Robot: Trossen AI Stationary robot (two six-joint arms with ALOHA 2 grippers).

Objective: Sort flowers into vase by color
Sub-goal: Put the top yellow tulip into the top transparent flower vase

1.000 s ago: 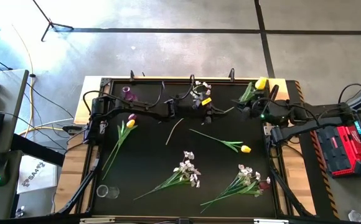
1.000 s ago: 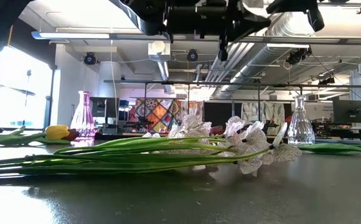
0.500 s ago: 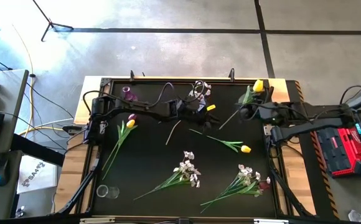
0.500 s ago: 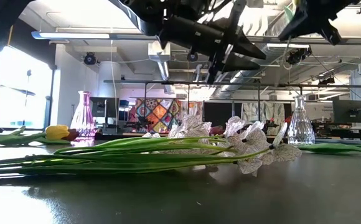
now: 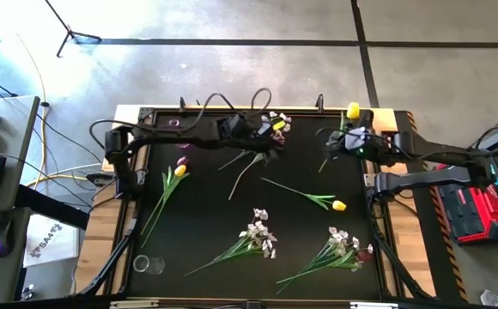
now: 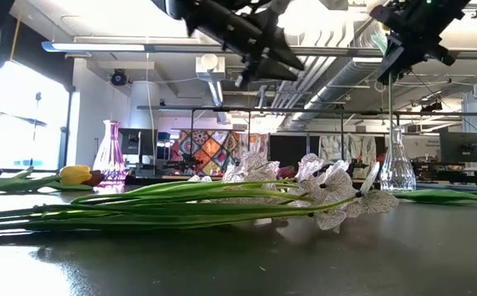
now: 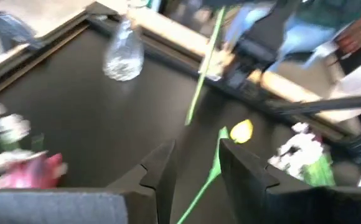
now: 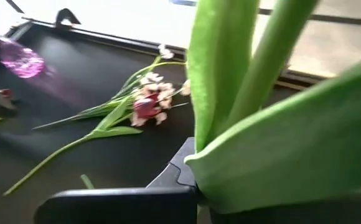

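Yellow tulip (image 5: 353, 110), pinched by right fingers (image 5: 349, 140), has swung upright; left fingers (image 5: 270, 146) parted.

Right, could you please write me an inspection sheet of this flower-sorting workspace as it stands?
Surface: black table mat.
Job's things: yellow tulip held aloft, its stem above the clear glass vase in the low view; two more yellow tulips, white blossom sprays and maroon tulip lying flat; pink glass vase upright.
Clutter: small clear glass near the mat's corner.
Pincers: right pincer shut on the tulip's stem; left pincer open, nothing between.
Cables: black leads looping over the left arm.
Surroundings: desk with keyboard; red case.
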